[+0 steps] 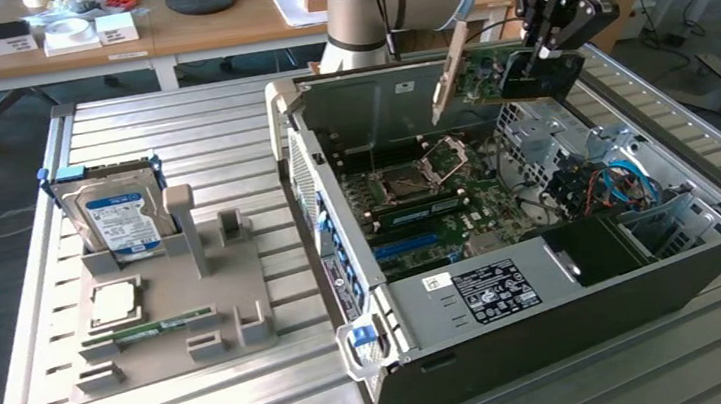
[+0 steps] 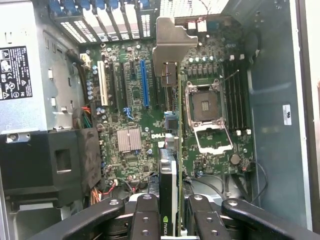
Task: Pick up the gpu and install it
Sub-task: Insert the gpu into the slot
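The gpu [image 1: 492,72] hangs on edge above the open computer case [image 1: 691,288], its silver end bracket [image 1: 451,77] pointing down toward the rear wall. My gripper [image 1: 541,54] is shut on its black shroud end. In the wrist view the gpu [image 2: 171,170] appears edge-on, green board and black shroud clamped between the fingers [image 2: 145,215]. Its bracket [image 2: 172,47] hovers over the motherboard [image 2: 130,100] between the blue slot [image 2: 145,85] and the CPU socket [image 2: 207,107]. The card is held above the board, apart from any slot.
A grey holder tray [image 1: 242,285] on the slatted table at the exterior view's left carries a blue-labelled hard drive [image 1: 121,219], a memory stick [image 1: 146,330] and a square chip [image 1: 114,303]. The power supply [image 1: 494,291] and cables [image 1: 600,187] fill the case's near end.
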Controlling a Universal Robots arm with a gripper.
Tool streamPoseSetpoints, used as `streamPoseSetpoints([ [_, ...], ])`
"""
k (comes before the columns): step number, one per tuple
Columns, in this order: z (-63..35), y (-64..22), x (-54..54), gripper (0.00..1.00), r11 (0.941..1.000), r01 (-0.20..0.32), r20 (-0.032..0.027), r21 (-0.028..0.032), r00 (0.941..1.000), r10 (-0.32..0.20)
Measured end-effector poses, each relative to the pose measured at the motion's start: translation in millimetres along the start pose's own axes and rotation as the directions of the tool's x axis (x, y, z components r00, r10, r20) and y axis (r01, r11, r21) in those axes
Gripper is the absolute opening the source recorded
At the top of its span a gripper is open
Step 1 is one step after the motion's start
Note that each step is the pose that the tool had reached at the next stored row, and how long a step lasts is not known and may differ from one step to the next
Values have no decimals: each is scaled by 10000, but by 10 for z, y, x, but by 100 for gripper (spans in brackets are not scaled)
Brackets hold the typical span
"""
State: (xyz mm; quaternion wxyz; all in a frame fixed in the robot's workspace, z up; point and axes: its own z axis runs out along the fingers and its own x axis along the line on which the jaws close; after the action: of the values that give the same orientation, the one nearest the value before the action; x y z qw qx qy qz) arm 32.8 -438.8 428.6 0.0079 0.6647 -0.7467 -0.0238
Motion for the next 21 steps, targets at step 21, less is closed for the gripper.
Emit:
streamPoseSetpoints([
  [21, 2, 5, 0, 27, 9999, 112, -5, -2, 9999, -112],
])
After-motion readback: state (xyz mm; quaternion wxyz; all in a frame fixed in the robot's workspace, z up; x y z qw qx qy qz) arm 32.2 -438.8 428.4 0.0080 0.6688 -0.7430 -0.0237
